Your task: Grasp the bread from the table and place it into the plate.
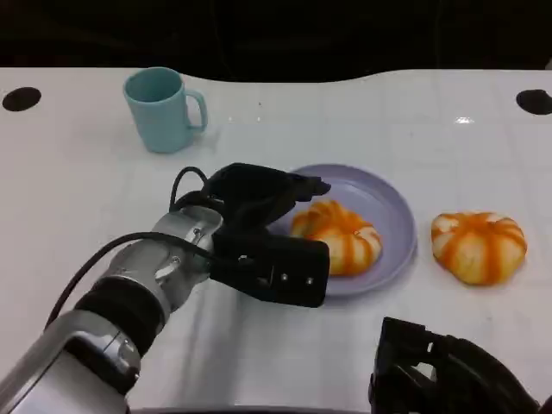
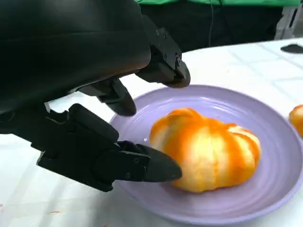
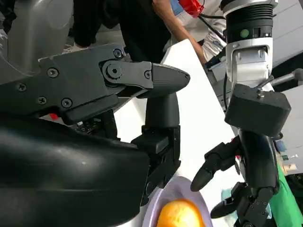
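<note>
An orange-striped bread [image 1: 338,235] lies in the lavender plate [image 1: 384,197]. In the left wrist view that bread [image 2: 208,149] rests on the plate [image 2: 270,142], and my left hand's fingers [image 2: 158,169] stand spread just beside it, holding nothing. My left hand [image 1: 259,228] hovers over the plate's left rim. A second striped bread [image 1: 479,246] sits on the table right of the plate, its edge [image 2: 297,118] also showing in the left wrist view. My right hand [image 1: 448,373] stays low at the near right, fingers [image 3: 151,78] closed and empty. The right wrist view also catches the left hand [image 3: 246,175] and the bread [image 3: 179,215].
A teal mug [image 1: 161,109] stands at the back left of the white table. Two dark round marks [image 1: 21,97] sit near the far corners. A person [image 3: 180,19] is beyond the table in the right wrist view.
</note>
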Robot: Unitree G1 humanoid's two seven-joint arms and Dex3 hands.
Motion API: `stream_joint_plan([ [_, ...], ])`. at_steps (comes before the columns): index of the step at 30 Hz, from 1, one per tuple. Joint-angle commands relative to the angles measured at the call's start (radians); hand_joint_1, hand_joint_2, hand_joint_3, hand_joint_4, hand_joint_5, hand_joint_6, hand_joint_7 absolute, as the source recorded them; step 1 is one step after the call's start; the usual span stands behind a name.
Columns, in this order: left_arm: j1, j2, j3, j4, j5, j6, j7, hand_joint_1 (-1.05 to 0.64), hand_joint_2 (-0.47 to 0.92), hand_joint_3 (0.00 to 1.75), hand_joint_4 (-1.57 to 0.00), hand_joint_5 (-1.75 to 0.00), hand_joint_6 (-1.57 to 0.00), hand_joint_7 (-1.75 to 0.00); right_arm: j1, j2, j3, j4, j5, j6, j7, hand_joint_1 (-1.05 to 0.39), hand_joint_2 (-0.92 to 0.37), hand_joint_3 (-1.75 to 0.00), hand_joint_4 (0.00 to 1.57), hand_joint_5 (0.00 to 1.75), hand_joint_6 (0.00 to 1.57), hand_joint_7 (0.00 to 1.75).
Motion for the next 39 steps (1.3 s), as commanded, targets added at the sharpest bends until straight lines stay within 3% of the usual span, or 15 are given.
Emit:
stream_joint_plan([
  [1, -0.033, 0.029, 0.003, -0.026, -0.001, 0.008, -0.026, -0.79, 0.92, 0.38, -0.39, -0.30, -0.33, -0.03, 0.001, -0.008, 0.000, -0.014, -0.003, 0.007, -0.017, -0.54, -0.92, -0.42, 0.63, 1.75, 0.45, 1.70],
  [14, 0.066, 0.089, 0.087, -0.164, -0.097, -0.066, -0.012, -0.72, 0.92, 0.33, -0.55, -0.38, -0.46, -0.06, 0.009, -0.009, -0.005, -0.005, 0.012, -0.010, -0.001, -0.55, -0.92, -0.42, 0.62, 1.75, 0.44, 1.70],
  [20, 0.208, 0.084, 0.223, -0.253, -0.303, -0.202, -0.031, -0.65, 0.92, 0.25, -0.62, -0.80, -0.63, -0.11, -0.004, -0.011, -0.013, 0.009, 0.011, -0.019, 0.004, -0.54, -0.92, -0.42, 0.62, 1.75, 0.44, 1.70],
  [21, 0.233, 0.078, 0.244, -0.270, -0.345, -0.216, -0.048, -0.65, 0.92, 0.25, -0.60, -0.95, -0.67, -0.13, -0.007, -0.011, -0.014, 0.013, 0.010, -0.020, 0.005, -0.54, -0.92, -0.42, 0.62, 1.75, 0.44, 1.70],
  [22, 0.250, 0.074, 0.258, -0.283, -0.374, -0.224, -0.063, -0.62, 0.92, 0.24, -0.57, -1.23, -0.73, -0.19, -0.009, -0.011, -0.014, 0.015, 0.010, -0.021, 0.006, -0.54, -0.92, -0.42, 0.62, 1.75, 0.44, 1.71],
  [24, 0.291, 0.067, 0.289, -0.322, -0.452, -0.238, -0.111, -0.61, 0.92, 0.24, -0.55, -1.38, -0.76, -0.22, -0.010, -0.011, -0.014, 0.020, 0.012, -0.019, 0.010, -0.54, -0.92, -0.42, 0.62, 1.75, 0.43, 1.71],
  [25, 0.316, 0.063, 0.305, -0.348, -0.498, -0.243, -0.142, -0.58, 0.92, 0.26, -0.56, -1.60, -0.59, -0.81, -0.009, -0.012, -0.014, 0.019, 0.012, -0.015, 0.010, -0.53, -0.92, -0.42, 0.62, 1.75, 0.43, 1.70],
  [27, 0.376, 0.051, 0.345, -0.417, -0.621, -0.236, -0.223, -0.55, 0.92, 0.27, -0.59, -1.71, -0.41, -1.42, -0.006, -0.012, -0.013, 0.015, 0.009, -0.010, 0.004, -0.54, -0.92, -0.42, 0.61, 1.75, 0.43, 1.69],
  [28, 0.399, 0.047, 0.359, -0.444, -0.668, -0.230, -0.257, -0.54, 0.92, 0.27, -0.60, -1.73, -0.40, -1.55, -0.004, -0.011, -0.012, 0.012, 0.007, -0.009, -0.001, -0.54, -0.92, -0.41, 0.61, 1.75, 0.44, 1.69],
  [31, 0.472, 0.041, 0.395, -0.527, -0.789, -0.199, -0.348, -0.58, 0.92, 0.31, -0.64, -1.74, -0.42, -1.70, 0.000, -0.010, -0.013, 0.002, 0.008, -0.003, -0.008, -0.54, -0.92, -0.42, 0.62, 1.75, 0.45, 1.69],
  [39, 0.674, 0.036, 0.457, -0.759, -0.993, -0.043, -0.484, -0.67, 0.92, 0.33, -0.80, -1.75, -0.56, -1.67, 0.002, -0.015, -0.016, -0.002, 0.014, -0.004, 0.001, -0.54, -0.92, -0.43, 0.62, 1.75, 0.44, 1.72],
])
